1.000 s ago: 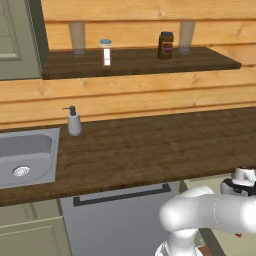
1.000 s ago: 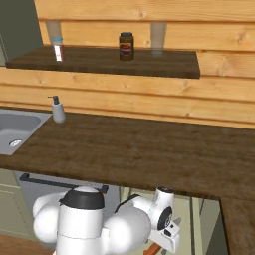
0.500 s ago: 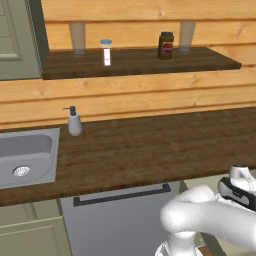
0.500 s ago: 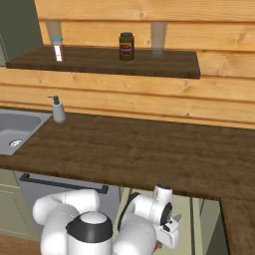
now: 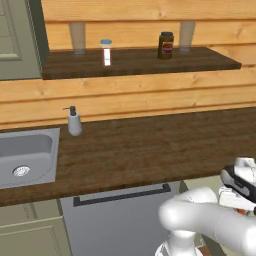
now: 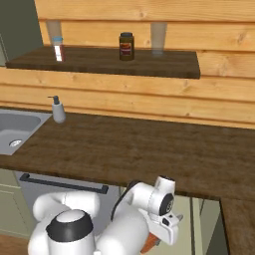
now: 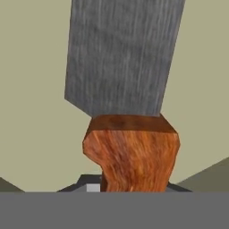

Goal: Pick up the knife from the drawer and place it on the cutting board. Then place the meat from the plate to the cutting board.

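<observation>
**Knife pinched in the drawer, lift just begun**

The gripper (image 7: 129, 190) is closed on the knife (image 7: 127, 112), its jaws clamping the reddish wooden handle while the grey blade runs away over the pale drawer floor (image 7: 31, 134). In the right base view the hand sits low beneath the dark counter (image 6: 149, 149). A likely risk: the grip sits near the handle's end, so the blade could swing or slip on lifting, or catch the counter edge.
</observation>
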Controlling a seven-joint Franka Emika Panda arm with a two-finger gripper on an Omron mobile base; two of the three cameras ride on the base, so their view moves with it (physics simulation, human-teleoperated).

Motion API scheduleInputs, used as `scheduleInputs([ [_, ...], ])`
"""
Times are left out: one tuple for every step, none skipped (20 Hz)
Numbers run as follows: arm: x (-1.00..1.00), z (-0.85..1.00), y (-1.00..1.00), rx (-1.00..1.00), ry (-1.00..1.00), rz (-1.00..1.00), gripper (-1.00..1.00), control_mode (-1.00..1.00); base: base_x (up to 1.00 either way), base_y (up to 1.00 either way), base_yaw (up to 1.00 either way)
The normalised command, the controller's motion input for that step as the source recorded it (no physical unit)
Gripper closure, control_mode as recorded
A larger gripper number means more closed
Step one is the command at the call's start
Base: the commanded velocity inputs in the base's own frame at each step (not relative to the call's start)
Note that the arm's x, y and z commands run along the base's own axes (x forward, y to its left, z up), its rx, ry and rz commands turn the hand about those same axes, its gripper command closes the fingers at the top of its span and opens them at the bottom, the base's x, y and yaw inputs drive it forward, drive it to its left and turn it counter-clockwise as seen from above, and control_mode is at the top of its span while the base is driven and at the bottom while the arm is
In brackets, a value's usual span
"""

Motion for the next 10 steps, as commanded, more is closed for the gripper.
scheduleInputs([
  [-0.38, 1.0, 0.46, 0.0, 0.04, -0.06, 1.0, -1.0, 0.0, 0.0, 0.0],
  [-0.36, 1.0, 0.42, 0.0, 0.01, -0.06, 1.0, -1.0, 0.0, 0.0, 0.0],
  [-0.29, 1.0, 0.39, 0.0, 0.0, -0.05, 1.0, -1.0, 0.0, 0.0, 0.0],
  [-0.43, 1.0, 0.41, 0.0, 0.0, -0.04, 1.0, -1.0, 0.0, 0.0, 0.0],
  [-0.44, 1.0, 0.46, 0.0, 0.0, -0.04, 1.0, -1.0, 0.0, 0.0, 0.0],
  [-0.55, 1.0, 0.39, 0.0, 0.0, -0.04, 1.0, -1.0, 0.0, 0.0, 0.0],
  [-0.55, 1.0, 0.31, 0.0, 0.0, -0.04, 1.0, -1.0, 0.0, 0.0, 0.0],
  [-0.59, 1.0, 0.32, 0.0, 0.0, -0.05, 1.0, -1.0, 0.0, 0.0, 0.0],
  [-0.6, 1.0, 0.29, 0.0, 0.0, -0.06, 1.0, -1.0, 0.0, 0.0, 0.0],
  [-0.61, 1.0, 0.07, 0.0, 0.0, -0.07, 1.0, -1.0, 0.0, 0.0, 0.0],
])
